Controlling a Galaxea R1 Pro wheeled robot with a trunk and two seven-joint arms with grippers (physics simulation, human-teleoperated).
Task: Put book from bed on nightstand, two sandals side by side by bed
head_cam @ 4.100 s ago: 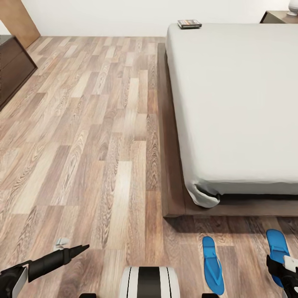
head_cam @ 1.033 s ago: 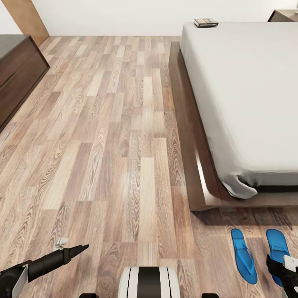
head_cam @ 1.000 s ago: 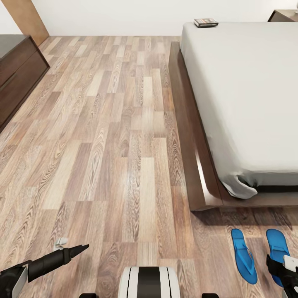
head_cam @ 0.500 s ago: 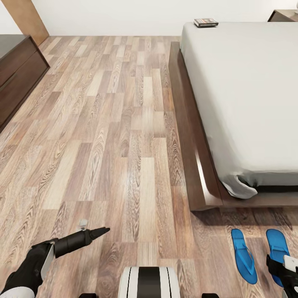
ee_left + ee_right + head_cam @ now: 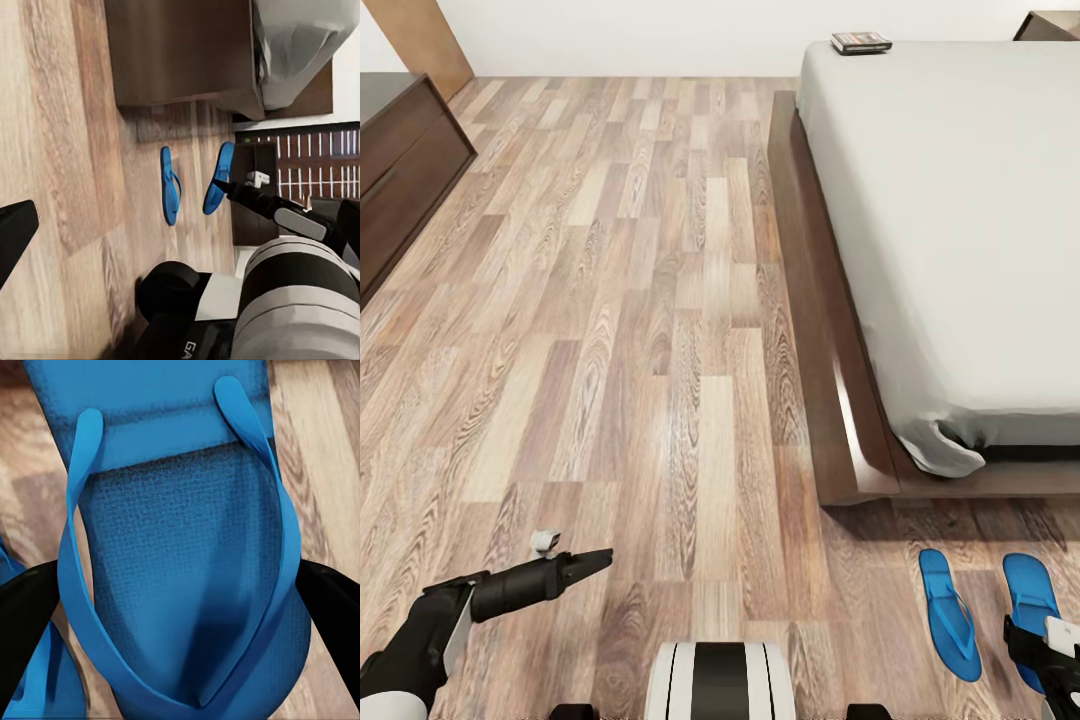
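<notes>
- Two blue sandals are side by side just past the foot corner of the bed [image 5: 960,220]: one sandal [image 5: 948,613] on the open floor, the other sandal [image 5: 1028,600] held off the floor in the right gripper [image 5: 1050,650].
- Right gripper's dark fingers [image 5: 330,600] stand wide apart on either side of that sandal's sole and straps, which sit squarely between the jaws; they hold it.
- Left gripper [image 5: 575,562] hangs low over bare floor, well apart from both sandals, pointing toward the bed; nothing is between its jaws, and how far open they are I cannot tell.
- Far from either gripper, the book [image 5: 861,43] rests at the bed's far corner, near the wall.
- Beyond it, the nightstand [image 5: 1050,25] shows at the frame edge.
</notes>
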